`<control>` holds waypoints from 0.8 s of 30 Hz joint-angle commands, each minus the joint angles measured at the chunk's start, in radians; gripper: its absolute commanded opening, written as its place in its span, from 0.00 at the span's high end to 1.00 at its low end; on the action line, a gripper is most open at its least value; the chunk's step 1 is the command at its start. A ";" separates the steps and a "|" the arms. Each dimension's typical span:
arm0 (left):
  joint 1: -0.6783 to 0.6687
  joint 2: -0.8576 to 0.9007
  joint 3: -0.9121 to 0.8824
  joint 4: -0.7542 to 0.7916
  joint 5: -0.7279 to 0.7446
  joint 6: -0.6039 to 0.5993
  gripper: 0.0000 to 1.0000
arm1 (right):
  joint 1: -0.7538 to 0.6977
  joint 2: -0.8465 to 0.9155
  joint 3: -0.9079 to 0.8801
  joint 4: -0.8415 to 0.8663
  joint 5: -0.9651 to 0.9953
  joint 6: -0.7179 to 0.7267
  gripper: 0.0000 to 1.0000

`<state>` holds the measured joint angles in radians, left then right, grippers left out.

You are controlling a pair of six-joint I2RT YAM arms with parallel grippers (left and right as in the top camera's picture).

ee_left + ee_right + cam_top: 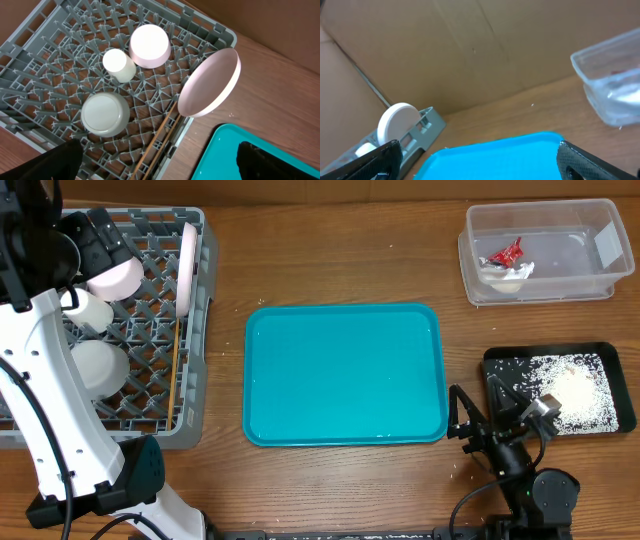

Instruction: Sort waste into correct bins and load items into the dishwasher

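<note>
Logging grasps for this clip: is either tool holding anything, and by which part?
Nothing is held. The left tool is open above the dish rack, the right tool open near the teal tray, both empty.

The left arm (65,430) stands raised, the left end effector (157,150) pointed steeply downward, jaws spread wide and empty. The right arm (535,490) sits folded low, the right end effector (478,410) near level, jaws likewise wide.
</note>
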<state>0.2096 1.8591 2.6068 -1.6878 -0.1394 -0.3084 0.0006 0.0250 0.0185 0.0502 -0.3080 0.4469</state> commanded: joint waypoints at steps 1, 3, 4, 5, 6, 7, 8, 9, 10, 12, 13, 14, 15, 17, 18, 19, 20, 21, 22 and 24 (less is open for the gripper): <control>0.000 0.000 0.014 -0.002 -0.005 -0.006 0.00 | -0.003 -0.023 -0.011 0.027 0.024 -0.143 0.00; 0.000 0.000 0.014 -0.002 -0.005 -0.006 0.00 | -0.017 -0.023 -0.011 0.023 0.048 -0.197 0.00; 0.000 0.000 0.014 -0.002 -0.005 -0.006 0.00 | -0.023 -0.023 -0.011 0.013 0.060 -0.218 0.00; 0.000 0.000 0.014 -0.002 -0.006 -0.006 0.00 | -0.031 -0.023 -0.011 -0.006 0.082 -0.237 0.00; 0.000 0.000 0.014 -0.002 -0.005 -0.006 0.00 | -0.037 -0.023 -0.011 -0.018 0.095 -0.243 0.00; 0.000 0.000 0.014 -0.002 -0.005 -0.006 0.00 | -0.045 -0.023 -0.011 -0.042 0.124 -0.243 0.00; 0.000 0.000 0.014 -0.002 -0.005 -0.006 0.00 | -0.053 -0.023 -0.011 -0.072 0.152 -0.243 0.00; 0.000 0.000 0.014 -0.002 -0.005 -0.006 0.00 | -0.059 -0.023 -0.011 -0.099 0.177 -0.243 0.00; 0.000 0.000 0.014 -0.002 -0.005 -0.006 0.00 | -0.063 -0.023 -0.011 -0.132 0.210 -0.243 0.00; 0.000 0.000 0.014 -0.002 -0.005 -0.006 0.00 | -0.064 -0.023 -0.010 -0.131 0.245 -0.270 0.00; 0.000 0.000 0.014 -0.002 -0.005 -0.006 0.00 | -0.064 -0.023 -0.010 -0.131 0.252 -0.301 0.00; 0.000 0.000 0.014 -0.002 -0.005 -0.006 0.00 | -0.064 -0.023 -0.011 -0.132 0.256 -0.332 0.00; 0.000 0.000 0.014 -0.002 -0.005 -0.006 0.00 | -0.064 -0.023 -0.010 -0.132 0.256 -0.361 0.00; 0.000 0.000 0.014 -0.002 -0.005 -0.006 0.00 | -0.064 -0.023 -0.010 -0.134 0.256 -0.403 0.00; 0.000 0.000 0.014 -0.002 -0.005 -0.006 0.00 | -0.064 -0.023 -0.010 -0.134 0.256 -0.404 0.00; 0.000 0.000 0.014 -0.002 -0.005 -0.006 0.00 | -0.064 -0.023 -0.010 -0.134 0.255 -0.412 0.00; 0.000 0.000 0.014 -0.002 -0.005 -0.006 0.00 | -0.064 -0.023 -0.010 -0.134 0.256 -0.417 0.00; 0.000 0.000 0.014 -0.002 -0.005 -0.006 0.00 | -0.064 -0.023 -0.010 -0.134 0.255 -0.422 0.00; 0.000 0.000 0.014 -0.002 -0.005 -0.006 0.00 | -0.064 -0.023 -0.010 -0.134 0.256 -0.422 0.00; 0.000 0.000 0.014 -0.002 -0.005 -0.006 0.00 | -0.064 -0.023 -0.011 -0.135 0.259 -0.422 0.00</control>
<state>0.2096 1.8591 2.6068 -1.6878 -0.1394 -0.3084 -0.0589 0.0128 0.0185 -0.0895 -0.0692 0.0589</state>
